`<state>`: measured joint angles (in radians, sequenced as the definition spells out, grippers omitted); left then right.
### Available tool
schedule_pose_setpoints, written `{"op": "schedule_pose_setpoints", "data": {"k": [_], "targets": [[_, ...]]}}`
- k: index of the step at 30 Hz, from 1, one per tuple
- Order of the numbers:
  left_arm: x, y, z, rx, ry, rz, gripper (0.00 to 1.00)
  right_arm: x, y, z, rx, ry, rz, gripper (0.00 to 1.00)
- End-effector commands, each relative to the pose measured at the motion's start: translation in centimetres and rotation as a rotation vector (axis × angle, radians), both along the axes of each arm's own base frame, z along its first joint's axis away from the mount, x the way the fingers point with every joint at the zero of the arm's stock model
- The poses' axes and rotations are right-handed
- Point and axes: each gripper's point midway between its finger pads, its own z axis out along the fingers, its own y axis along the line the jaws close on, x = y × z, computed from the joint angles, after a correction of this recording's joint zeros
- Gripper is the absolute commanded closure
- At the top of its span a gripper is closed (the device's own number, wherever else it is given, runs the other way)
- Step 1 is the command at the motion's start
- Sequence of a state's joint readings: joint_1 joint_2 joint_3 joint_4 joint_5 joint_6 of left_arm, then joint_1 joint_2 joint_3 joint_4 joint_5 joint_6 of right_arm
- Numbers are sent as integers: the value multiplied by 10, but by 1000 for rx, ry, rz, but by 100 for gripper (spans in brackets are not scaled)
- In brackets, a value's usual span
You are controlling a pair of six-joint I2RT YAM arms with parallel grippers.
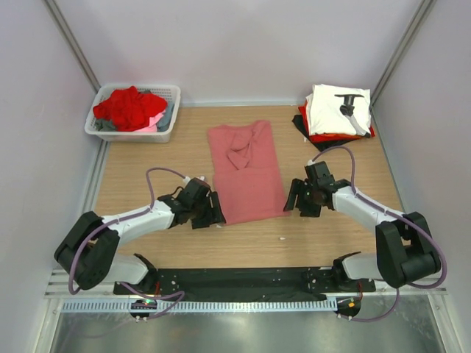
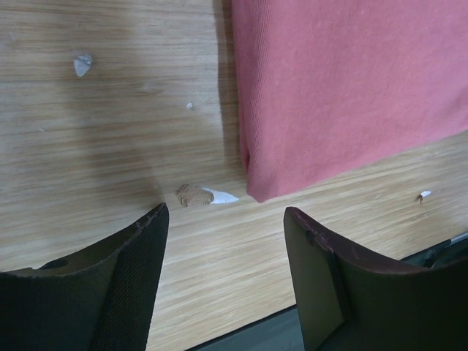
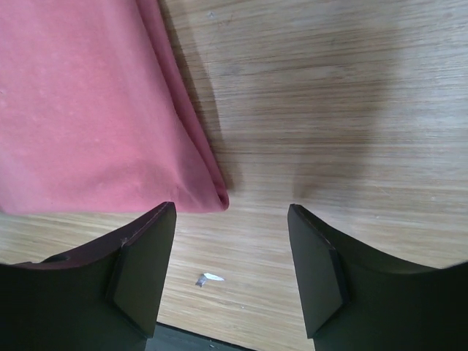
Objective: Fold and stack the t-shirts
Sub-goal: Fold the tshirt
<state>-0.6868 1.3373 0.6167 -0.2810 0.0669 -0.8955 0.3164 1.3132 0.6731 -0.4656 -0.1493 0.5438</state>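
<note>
The pink t-shirt [image 1: 244, 170] lay flat in the middle of the tabletop [image 1: 147, 147], folded into a long strip. The left claw [image 1: 217, 209] sat just beside its near left corner, and the right claw [image 1: 292, 198] sat just beside its near right corner. Both were wide and held nothing. The next job looked like folding the near end up. To do it well, each claw would need to pinch all the layers at its corner. Both would then lift together, so the cloth landed straight.

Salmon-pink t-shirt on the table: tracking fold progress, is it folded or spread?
Partly folded: the salmon-pink cloth t-shirt lies as a narrow strip, sleeves turned in, edges doubled.
</note>
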Motion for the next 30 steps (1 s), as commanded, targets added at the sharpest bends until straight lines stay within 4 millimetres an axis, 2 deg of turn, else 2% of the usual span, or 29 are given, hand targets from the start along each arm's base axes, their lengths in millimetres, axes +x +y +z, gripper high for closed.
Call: {"op": "schedule_pose_setpoints", "data": {"k": [1,4,7,16,30], "targets": [[12,-13,3,-50,-41,15,35,9,9,-4,49,-32,24,32],[12,-15,-3,-42,-31,10,36,6,15,-12,82,-14,29,36],[10,-17,-9,-34,-24,3,41,1,19,-18,110,1,32,47],[6,-21,-20,-28,-15,-3,53,-7,17,-25,112,13,33,66],[1,-37,-17,-66,-14,-36,55,-8,27,-20,172,9,44,83]]}}
